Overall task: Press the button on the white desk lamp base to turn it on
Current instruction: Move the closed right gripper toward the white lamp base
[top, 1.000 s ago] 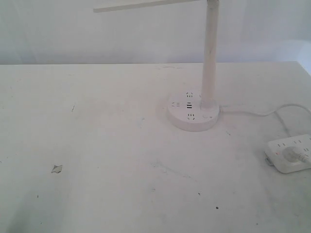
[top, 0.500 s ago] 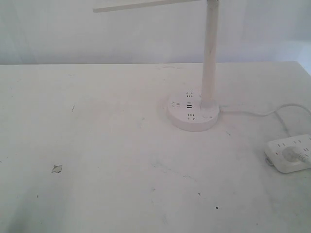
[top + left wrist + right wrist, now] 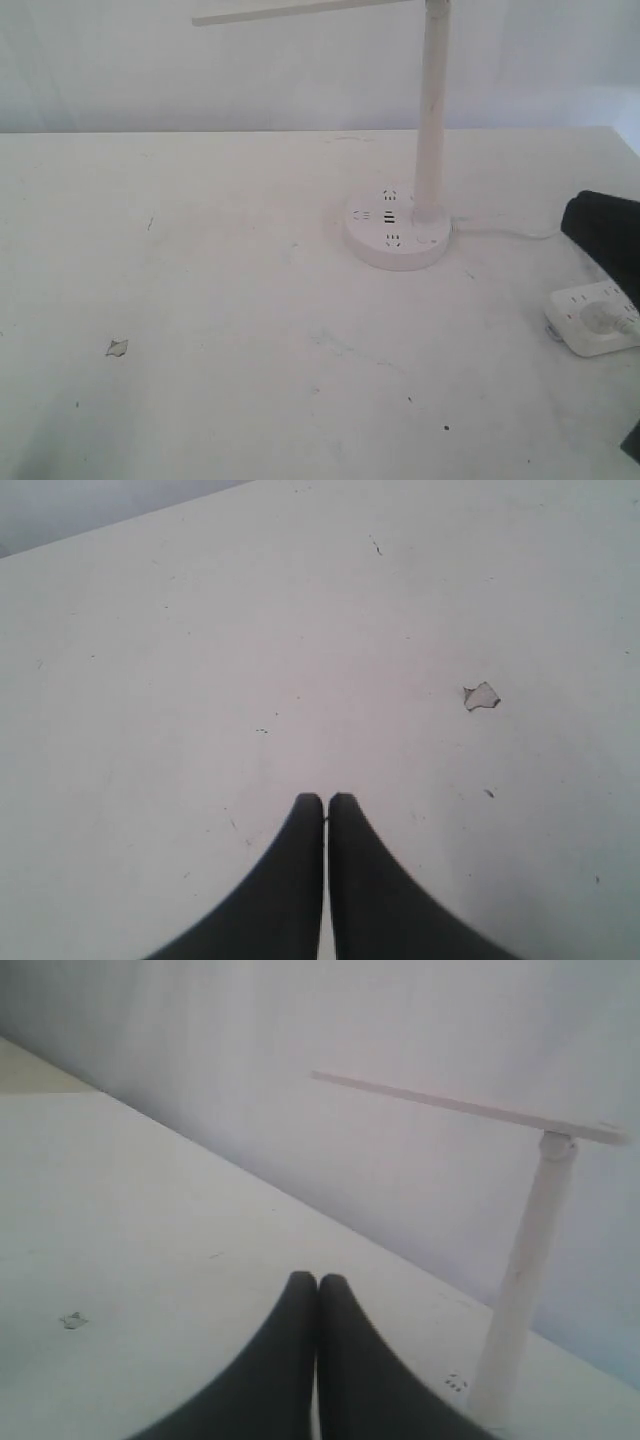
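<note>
Change since half a second ago: a dark part of the right arm (image 3: 605,235) has come in over the desk's (image 3: 200,290) right edge, just above the power strip (image 3: 598,318) and covering part of the cord (image 3: 510,233). Nothing else has moved.

Lamp base (image 3: 397,232): flat on the desk, toward the far edge, right of the middle. Pole (image 3: 430,110) rises from the base's right side, long axis near upright. Lamp head (image 3: 300,11) is a thin bar, running level from the pole's top toward the left edge, roughly along the far edge. Button (image 3: 429,239): only a faint mark on the base top beside the pole.

Right gripper (image 3: 318,1278): fingers pressed together, holding nothing, well apart from the base.

Left gripper (image 3: 326,798): fingers also together and empty, above bare desk near a chip (image 3: 481,695) in the surface.
</note>
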Robot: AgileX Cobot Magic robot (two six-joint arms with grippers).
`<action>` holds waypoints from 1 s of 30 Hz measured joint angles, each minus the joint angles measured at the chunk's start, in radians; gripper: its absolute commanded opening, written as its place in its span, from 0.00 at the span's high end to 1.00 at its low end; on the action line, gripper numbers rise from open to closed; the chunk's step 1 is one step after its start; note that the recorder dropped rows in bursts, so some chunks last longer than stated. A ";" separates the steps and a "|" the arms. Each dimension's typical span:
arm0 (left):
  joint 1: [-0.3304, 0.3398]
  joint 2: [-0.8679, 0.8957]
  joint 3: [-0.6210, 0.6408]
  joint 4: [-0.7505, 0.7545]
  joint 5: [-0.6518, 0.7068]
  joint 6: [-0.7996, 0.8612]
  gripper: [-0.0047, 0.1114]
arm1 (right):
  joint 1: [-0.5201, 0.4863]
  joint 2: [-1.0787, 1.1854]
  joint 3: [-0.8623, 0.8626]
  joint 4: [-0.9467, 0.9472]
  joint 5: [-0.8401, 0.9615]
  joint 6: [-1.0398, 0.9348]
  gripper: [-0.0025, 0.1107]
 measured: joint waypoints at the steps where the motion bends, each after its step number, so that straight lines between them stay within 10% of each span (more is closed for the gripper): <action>1: 0.000 0.000 0.000 0.000 0.000 0.000 0.95 | 0.000 0.000 0.000 -0.002 -0.021 0.011 0.98; 16: 0.000 0.000 0.000 0.000 0.000 0.000 0.95 | 0.000 0.000 -0.133 0.033 -0.307 0.149 0.98; 30: 0.000 0.000 0.000 0.000 0.000 0.000 0.95 | 0.000 0.169 -0.282 0.045 0.195 0.067 0.98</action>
